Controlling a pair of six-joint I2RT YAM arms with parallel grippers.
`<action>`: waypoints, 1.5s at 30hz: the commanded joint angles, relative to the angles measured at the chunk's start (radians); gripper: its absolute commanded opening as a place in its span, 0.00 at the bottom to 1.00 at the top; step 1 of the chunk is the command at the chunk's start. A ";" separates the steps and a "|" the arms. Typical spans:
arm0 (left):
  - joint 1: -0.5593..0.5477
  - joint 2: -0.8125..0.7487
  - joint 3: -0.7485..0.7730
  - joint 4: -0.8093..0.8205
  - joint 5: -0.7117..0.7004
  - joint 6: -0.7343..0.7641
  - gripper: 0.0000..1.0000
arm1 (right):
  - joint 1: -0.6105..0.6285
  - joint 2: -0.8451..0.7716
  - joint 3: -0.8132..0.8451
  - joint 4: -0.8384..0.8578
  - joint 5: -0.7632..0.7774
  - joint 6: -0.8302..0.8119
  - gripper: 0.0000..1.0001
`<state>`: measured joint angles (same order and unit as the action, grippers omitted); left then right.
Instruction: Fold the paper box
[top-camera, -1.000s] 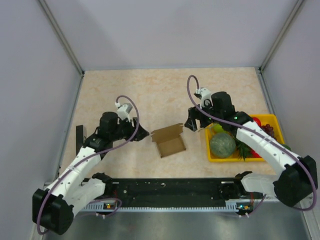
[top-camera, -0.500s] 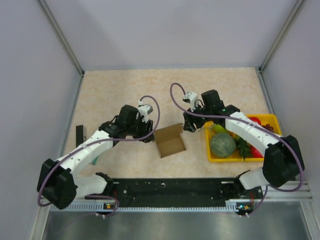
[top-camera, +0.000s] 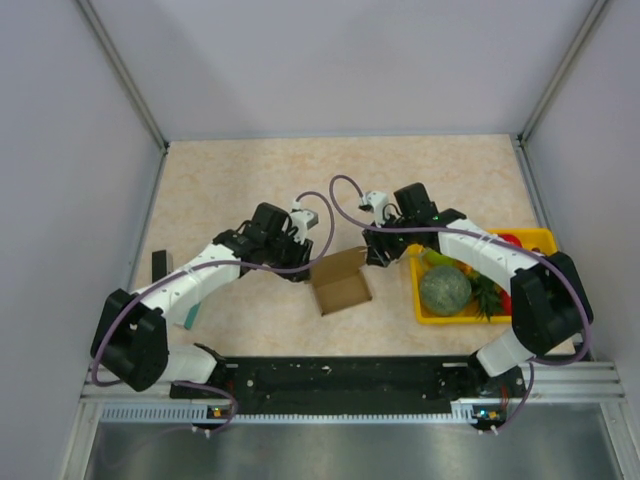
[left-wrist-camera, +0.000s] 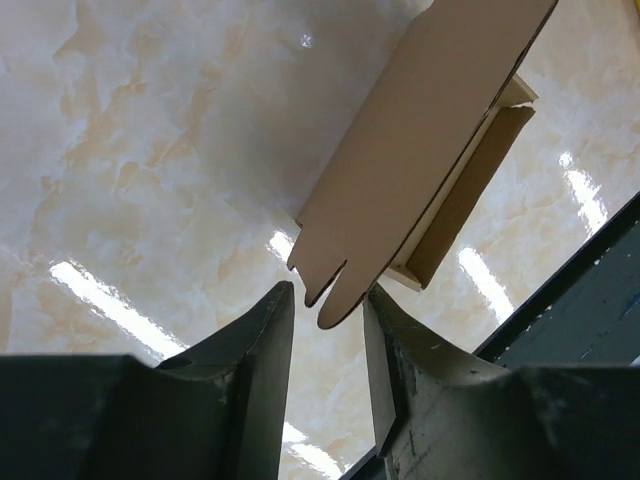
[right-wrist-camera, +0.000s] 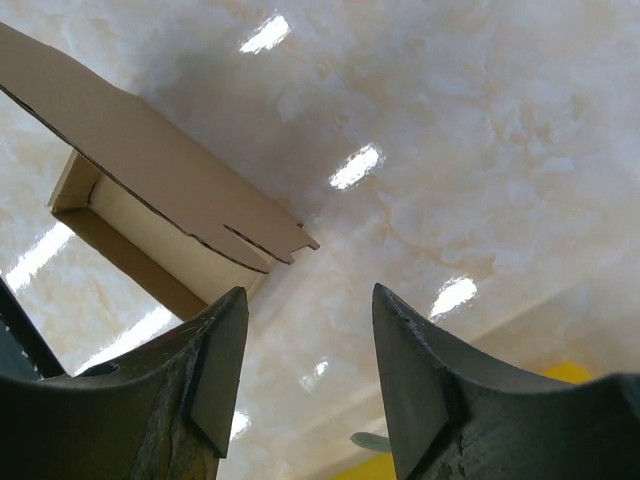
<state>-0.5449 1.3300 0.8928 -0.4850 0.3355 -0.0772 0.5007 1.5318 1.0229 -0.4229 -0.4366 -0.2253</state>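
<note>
Listing 1 task item, 2 claws and 4 other entries.

1. Paper box (top-camera: 338, 282): plain brown cardboard, resting on the table (top-camera: 250, 190). It lies between the 2 claws, just right of the left one and just left of the right one. The shallow base is open upward. The lid flap (left-wrist-camera: 420, 150) stands raised and tilted at the far edge of the base.

2. Left claw (top-camera: 303, 268): low at the box's far left corner. In the left wrist view the flap's rounded end tab sits in the narrow gap between the 2 fingers (left-wrist-camera: 262, 345). The tab is close to both tips. Whether the pads actually pinch it or only bracket it cannot be told.

3. Right claw (top-camera: 376, 255): low at the flap's far right corner and released. Its 2 fingers (right-wrist-camera: 410, 350) stand well apart, with only bare table between them. In the right wrist view the flap's notched corner lies up and to the left of the gap, outside it and not touched.

4. Yellow tray (top-camera: 543, 240): on the table, right of the right claw, beneath that arm.

5. Green round fruit (top-camera: 445, 289): inside the tray, at its left end, nearest the right claw.

6. Small dark block (top-camera: 159, 266): at the table's left edge, well apart from the left claw.
</note>
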 joint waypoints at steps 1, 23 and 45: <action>-0.003 0.031 0.070 -0.009 0.025 0.033 0.36 | -0.001 0.008 0.052 0.070 -0.031 -0.048 0.52; -0.089 0.040 0.069 0.008 -0.153 -0.042 0.14 | 0.110 -0.019 -0.014 0.156 0.052 -0.083 0.21; -0.089 0.020 0.075 0.191 -0.415 -0.168 0.04 | 0.245 -0.177 -0.239 0.543 0.333 0.283 0.01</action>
<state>-0.6292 1.3705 0.9543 -0.3985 -0.0822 -0.1757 0.7040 1.3605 0.7784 -0.0090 -0.2344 -0.0814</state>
